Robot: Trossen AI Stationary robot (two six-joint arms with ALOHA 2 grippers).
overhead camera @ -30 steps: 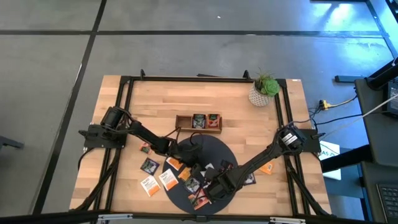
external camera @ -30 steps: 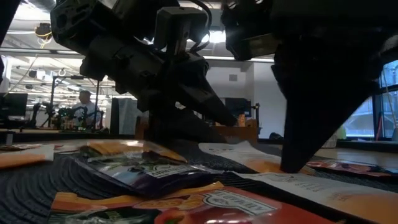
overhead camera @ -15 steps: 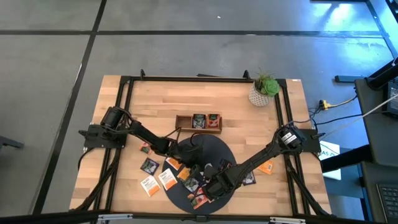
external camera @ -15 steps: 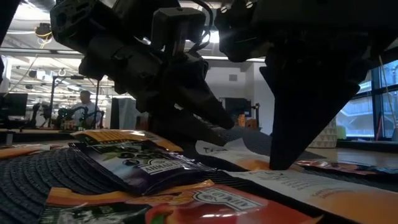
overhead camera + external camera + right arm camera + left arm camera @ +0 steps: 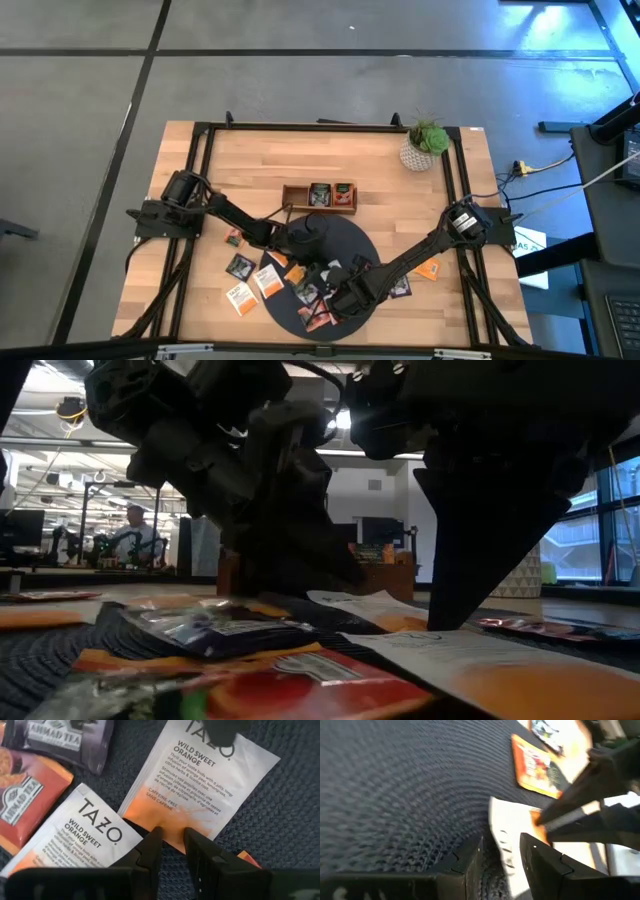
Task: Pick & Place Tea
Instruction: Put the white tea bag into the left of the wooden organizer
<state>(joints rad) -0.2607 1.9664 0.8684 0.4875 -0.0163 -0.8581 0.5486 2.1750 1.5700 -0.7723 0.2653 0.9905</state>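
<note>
On the dark round mat (image 5: 345, 240) lie several tea sachets. A white-and-orange one (image 5: 200, 780) lies flat between my two grippers. My right gripper (image 5: 172, 837) points steeply down at its orange end, fingers a narrow gap apart. My left gripper (image 5: 501, 855) slants down at the sachet's white end (image 5: 502, 832), open, one finger on either side of that corner. A second white sachet (image 5: 75, 835), a red one (image 5: 25, 795) and a black one (image 5: 65, 740) lie beside it. In the high view the left gripper (image 5: 318, 256) and the right gripper (image 5: 343, 283) meet over the mat's near half. My left gripper stands over the sachet's white corner (image 5: 500, 822); whether a finger touches it, I cannot tell. My right gripper comes from above, and its fingertips (image 5: 152, 837) stand on the edge of the sachet's orange end (image 5: 165, 822). The sachet lies flat on the mat; whether the edge is pinched, I cannot tell.
The wooden three-compartment tray (image 5: 296, 196) stands beyond the mat, with sachets in its middle and right compartments. More sachets lie on the wood left of the mat (image 5: 240, 268) and two at its right (image 5: 430, 268). A potted plant (image 5: 425, 145) stands at the far right.
My left gripper has stayed in place and rolled a little. In the low view the black sachet in the foreground has shifted and now lies lower and flatter. My right gripper has kept still.
</note>
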